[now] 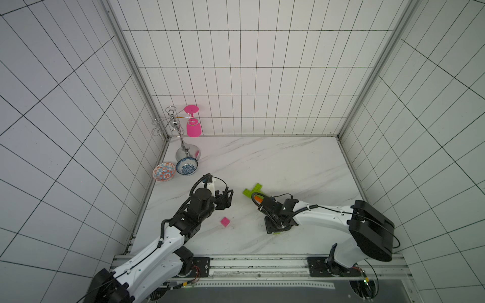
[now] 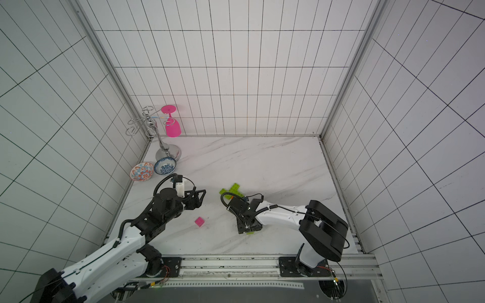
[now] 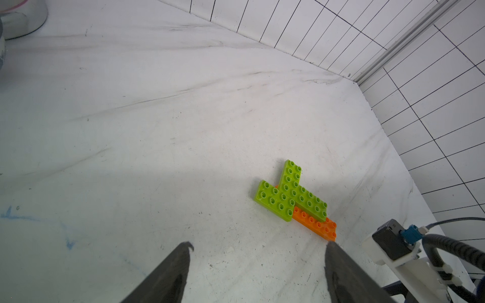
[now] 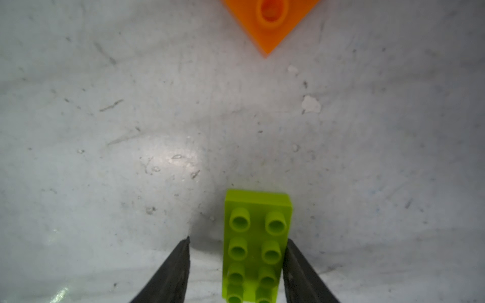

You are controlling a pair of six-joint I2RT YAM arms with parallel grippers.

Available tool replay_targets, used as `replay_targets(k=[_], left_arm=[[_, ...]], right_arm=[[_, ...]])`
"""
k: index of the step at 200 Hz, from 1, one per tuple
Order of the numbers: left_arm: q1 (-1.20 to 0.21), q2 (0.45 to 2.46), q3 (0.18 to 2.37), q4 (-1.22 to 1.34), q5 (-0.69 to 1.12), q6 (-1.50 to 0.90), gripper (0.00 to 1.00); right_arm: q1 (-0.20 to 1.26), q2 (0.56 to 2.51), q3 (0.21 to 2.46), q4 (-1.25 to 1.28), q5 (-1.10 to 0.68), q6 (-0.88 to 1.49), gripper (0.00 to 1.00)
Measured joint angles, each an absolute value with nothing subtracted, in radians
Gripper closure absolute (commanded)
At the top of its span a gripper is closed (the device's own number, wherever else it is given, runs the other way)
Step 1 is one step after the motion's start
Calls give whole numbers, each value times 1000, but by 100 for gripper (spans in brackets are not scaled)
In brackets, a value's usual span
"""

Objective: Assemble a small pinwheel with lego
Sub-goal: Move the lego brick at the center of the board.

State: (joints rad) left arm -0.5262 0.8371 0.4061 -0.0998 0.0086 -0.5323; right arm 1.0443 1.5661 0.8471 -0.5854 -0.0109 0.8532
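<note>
Right, we read the lego as light, rigid hard plastic. The smooth side walls can slip or twist in a pinch, and the studs need a square, firm press to seat. We judge the best hold is across the long side walls near mid-length, not on the studs. The partial pinwheel point(image 3: 291, 194) lies flat on the table point(image 1: 262, 157): three lime-green bricks on an orange bar point(image 3: 319, 227), fourth arm missing, no pink brick on it. The pink square brick point(image 1: 225, 222) lies alone between the two arms. The right end effector point(image 4: 238, 239) is spread around the loose lime-green brick point(image 4: 257, 249), which lies studs up on the table. One finger point(image 4: 299, 267) is at its side wall and the other is clear of it, so no pinch. The left end effector point(image 3: 258, 244) is spread wide and empty, facing the pinwheel. Only the right wrist view shows that gap; in both top views the arm hides nearly all of that brick. Only the left wrist view shows the cross's stud layout, and only the top views show the pink brick.
</note>
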Motion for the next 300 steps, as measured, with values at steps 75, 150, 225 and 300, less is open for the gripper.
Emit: replay_targets(k=[75, 150, 225, 300], left_arm=[[-526, 826, 402, -130, 9, -533, 18], [-509, 786, 402, -162, 8, -542, 18], [-506, 756, 393, -191, 14, -542, 18], [-629, 781, 325, -146, 73, -566, 22]], right_arm=[[1109, 1560, 849, -575, -120, 855, 41], [1114, 1666, 959, -596, -142, 798, 45], [1113, 1566, 974, -501, -150, 669, 56], [1042, 1601, 1033, -676, -47, 356, 67]])
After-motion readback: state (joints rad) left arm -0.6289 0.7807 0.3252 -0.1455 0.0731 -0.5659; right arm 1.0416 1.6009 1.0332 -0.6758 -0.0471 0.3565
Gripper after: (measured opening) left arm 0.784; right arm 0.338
